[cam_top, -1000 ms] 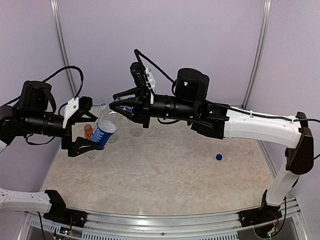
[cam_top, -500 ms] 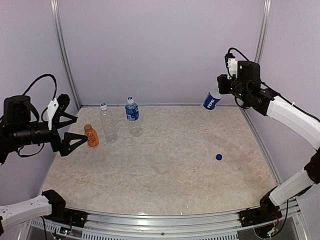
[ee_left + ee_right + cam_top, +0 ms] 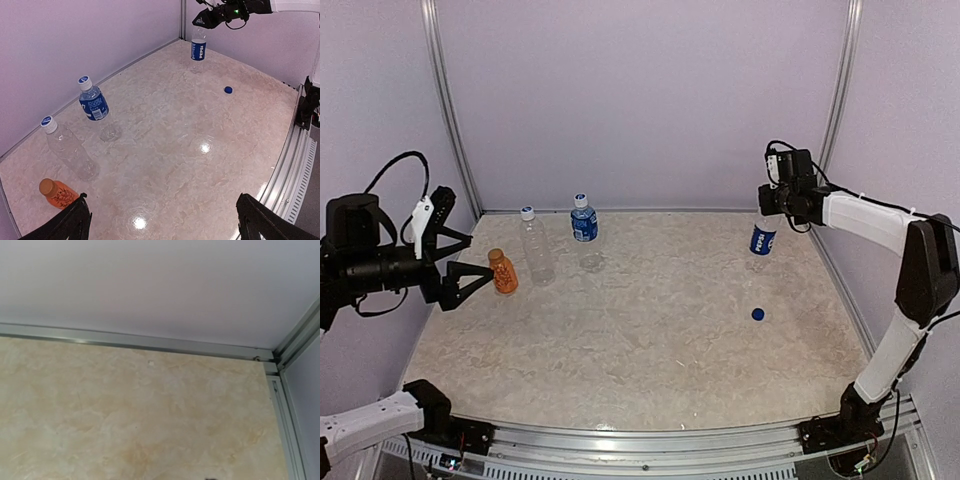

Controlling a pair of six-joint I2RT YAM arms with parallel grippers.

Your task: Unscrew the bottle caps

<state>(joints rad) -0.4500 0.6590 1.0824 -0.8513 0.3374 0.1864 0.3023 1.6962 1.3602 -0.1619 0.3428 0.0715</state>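
The opened bottle stands upright far right on the tabletop, and a blue cap lies loose nearby. The right tool sits over its neck, grip unclear; lift away straight. The left tool gapes beside the orange bottle.

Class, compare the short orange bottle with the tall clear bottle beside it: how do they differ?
The orange bottle is shorter than the clear bottle. Its contents are orange; the clear one looks empty. Its orange-brown cap contrasts with the other's blue cap. Both stand upright, capped.
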